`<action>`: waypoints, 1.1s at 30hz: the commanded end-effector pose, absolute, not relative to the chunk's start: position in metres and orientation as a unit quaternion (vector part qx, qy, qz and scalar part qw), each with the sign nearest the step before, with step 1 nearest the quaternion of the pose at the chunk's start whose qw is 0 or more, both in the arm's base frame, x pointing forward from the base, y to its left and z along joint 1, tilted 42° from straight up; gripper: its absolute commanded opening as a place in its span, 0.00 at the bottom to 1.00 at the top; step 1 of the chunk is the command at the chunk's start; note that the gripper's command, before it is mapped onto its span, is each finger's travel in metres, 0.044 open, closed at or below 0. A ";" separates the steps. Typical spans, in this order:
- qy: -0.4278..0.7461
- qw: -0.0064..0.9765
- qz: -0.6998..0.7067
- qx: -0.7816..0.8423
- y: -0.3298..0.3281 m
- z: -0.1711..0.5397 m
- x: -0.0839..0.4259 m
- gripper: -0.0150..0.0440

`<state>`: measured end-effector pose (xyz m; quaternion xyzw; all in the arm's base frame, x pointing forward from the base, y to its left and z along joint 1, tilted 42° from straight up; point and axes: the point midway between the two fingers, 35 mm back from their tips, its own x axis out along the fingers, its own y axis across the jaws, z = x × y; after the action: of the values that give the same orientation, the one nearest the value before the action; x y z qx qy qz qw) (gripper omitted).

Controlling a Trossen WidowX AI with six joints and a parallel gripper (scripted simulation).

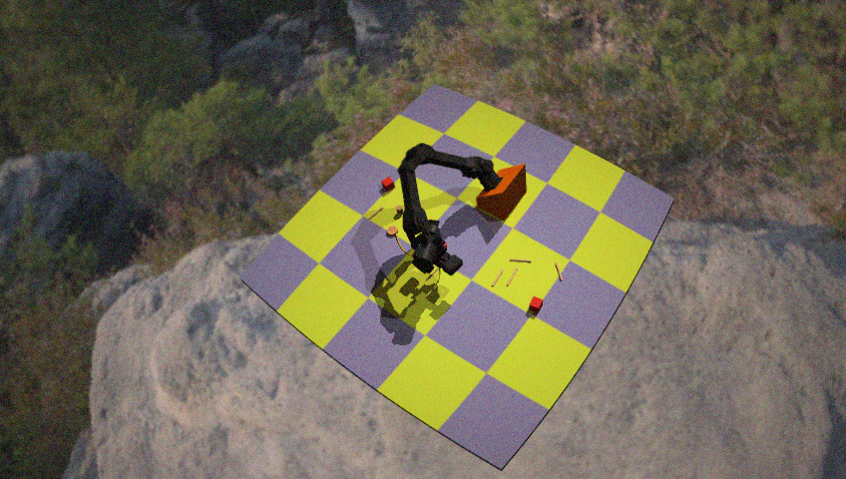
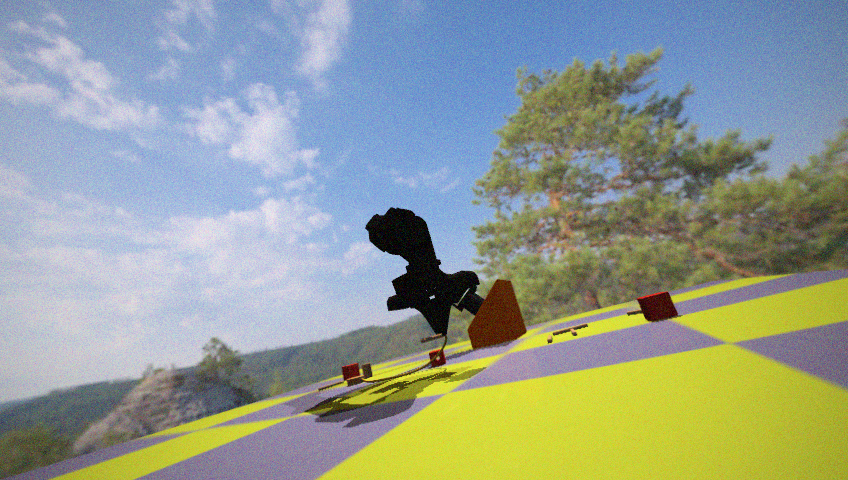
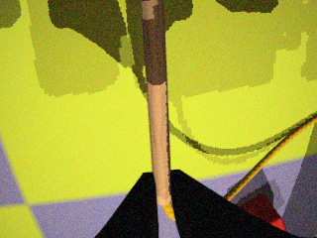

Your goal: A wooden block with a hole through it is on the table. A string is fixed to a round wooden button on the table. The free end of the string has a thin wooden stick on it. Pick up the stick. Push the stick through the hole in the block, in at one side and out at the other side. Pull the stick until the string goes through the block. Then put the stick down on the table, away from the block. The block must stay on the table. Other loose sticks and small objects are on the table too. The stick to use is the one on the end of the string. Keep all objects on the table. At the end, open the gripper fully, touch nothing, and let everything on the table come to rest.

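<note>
My gripper (image 1: 428,260) (image 2: 440,333) (image 3: 161,180) clasps the thin tan-and-brown wooden stick (image 1: 432,274) (image 2: 432,338) (image 3: 158,124) aloft by its string end; poor alignment could shove the red wooden block (image 1: 444,244) (image 2: 437,360) (image 3: 264,212), or slack yellow string (image 1: 401,241) (image 2: 410,373) (image 3: 267,164) could snag.

Left of the orange-brown wedge (image 2: 498,316), the black fingers (image 2: 440,325) grip a thin stick (image 2: 432,339) above the checkered surface (image 2: 571,410); right of the wedge sits a red cube (image 2: 657,306).

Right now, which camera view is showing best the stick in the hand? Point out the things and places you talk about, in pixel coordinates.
The wrist view: the stick (image 3: 158,129) fills its middle, pinched between the fingertips. Exterior shows it small; top leaves it mostly hidden.
</note>
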<state>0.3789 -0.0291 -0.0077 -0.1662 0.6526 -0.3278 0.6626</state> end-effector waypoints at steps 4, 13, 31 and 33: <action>0.605 0.680 -0.405 -0.085 -0.034 -0.002 0.385 0.25; 0.529 0.685 -0.500 0.029 -0.040 0.003 0.389 0.25; 0.334 0.638 -0.646 0.253 -0.052 0.014 0.397 0.25; 0.309 0.628 -0.658 0.276 -0.054 0.015 0.397 0.25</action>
<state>0.3939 -0.0517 0.0108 0.2461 0.3431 -0.6439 0.6381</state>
